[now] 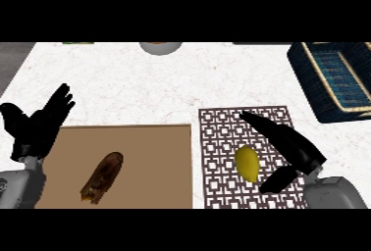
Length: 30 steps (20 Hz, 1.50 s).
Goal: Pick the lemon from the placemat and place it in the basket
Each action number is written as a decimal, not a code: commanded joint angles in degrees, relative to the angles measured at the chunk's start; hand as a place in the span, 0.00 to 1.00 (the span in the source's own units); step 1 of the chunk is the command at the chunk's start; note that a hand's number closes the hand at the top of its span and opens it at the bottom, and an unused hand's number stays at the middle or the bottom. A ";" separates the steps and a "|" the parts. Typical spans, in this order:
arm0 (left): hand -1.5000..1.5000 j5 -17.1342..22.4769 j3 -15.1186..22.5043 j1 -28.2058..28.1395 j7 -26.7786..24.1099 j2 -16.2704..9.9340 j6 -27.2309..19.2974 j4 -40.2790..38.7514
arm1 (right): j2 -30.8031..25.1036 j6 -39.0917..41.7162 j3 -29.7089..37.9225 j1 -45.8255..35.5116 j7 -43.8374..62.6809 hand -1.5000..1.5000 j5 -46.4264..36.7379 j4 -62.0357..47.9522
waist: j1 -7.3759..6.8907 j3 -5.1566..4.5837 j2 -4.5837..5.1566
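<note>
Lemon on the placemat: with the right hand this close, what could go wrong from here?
1. The right hand is open beside the lemon, not around it; closing off-centre could roll the lemon across the placemat.
2. The basket sits at the counter's far right, cut by the view's edge, so placing could catch its rim.

— How's your light?
— Bright and even across the pale surface (130, 83); you get no glare.
— Shadows?
— Barely any, even beneath your right hand (293, 147). Edges look soft throughout.
</note>
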<state>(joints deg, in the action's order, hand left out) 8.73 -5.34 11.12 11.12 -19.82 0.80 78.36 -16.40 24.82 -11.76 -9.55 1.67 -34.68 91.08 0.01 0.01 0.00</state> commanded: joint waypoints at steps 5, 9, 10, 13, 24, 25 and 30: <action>0.50 -0.45 -2.28 -1.18 2.75 -0.26 1.80 3.71 | 0.95 4.81 1.03 2.06 -2.71 0.00 1.61 3.05 | -0.06 -0.01 -0.05; 0.50 -1.53 -2.76 2.34 3.66 1.43 1.73 0.82 | 2.61 4.57 0.14 5.77 -2.19 0.00 -0.07 7.50 | 0.17 -0.01 -0.04; 0.50 -4.15 -0.48 -2.31 1.23 4.04 -0.17 4.24 | 2.85 2.60 -0.27 4.47 -5.08 0.00 -2.21 2.73 | -0.04 0.00 -0.04; 0.50 -2.18 -4.32 1.84 -0.31 0.72 3.86 -2.74 | 2.60 2.00 -0.02 2.04 -4.46 0.00 -5.14 0.64 | 0.03 -0.01 0.02; 0.50 -6.02 -1.15 -1.50 2.34 6.67 -0.18 4.83 | 3.09 -3.98 -2.37 3.50 -9.77 1.00 -13.69 -5.58 | -0.16 0.01 -0.02; 0.50 -3.88 -3.16 2.95 4.57 3.36 2.21 2.06 | 1.63 -5.76 -8.65 7.96 -10.38 1.00 -18.40 -2.43 | 0.13 0.01 -0.03; 0.50 -4.85 -3.27 -1.39 3.59 4.98 2.46 5.33 | 5.00 -6.51 -5.05 2.48 -11.31 1.00 -18.89 -9.13 | -0.15 0.00 -0.02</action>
<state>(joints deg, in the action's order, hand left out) 3.55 -8.29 10.90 12.37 -15.01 2.82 80.28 -12.63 20.32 -16.16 -6.36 -7.67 -50.94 86.36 -0.08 -0.11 -0.18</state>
